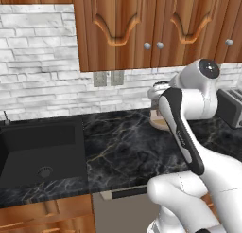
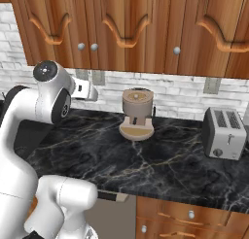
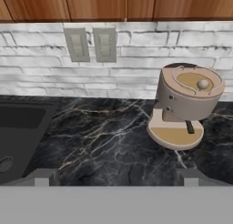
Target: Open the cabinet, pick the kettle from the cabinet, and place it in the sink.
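Note:
The reddish-brown wall cabinet [image 1: 120,31] [image 2: 121,19] hangs above the counter, both carved doors closed, its two silver knobs [image 1: 153,46] side by side at the centre. The kettle is hidden. The matte-black sink [image 1: 38,147] [image 3: 18,132] is set into the counter at the left, its round drain showing. My gripper [image 3: 117,177] is open and holds nothing. It hovers above the black marble counter, below the cabinet, and faces the brick back wall. Its fingertips [image 3: 43,176] stand wide apart.
A round wooden-based appliance with a tan block [image 2: 137,114] [image 3: 186,104] stands on the counter near the wall, right of my hand. A silver toaster [image 2: 223,133] sits farther right. Two wall outlets [image 3: 91,44] are on the white brick. A thin faucet [image 1: 5,117] rises behind the sink.

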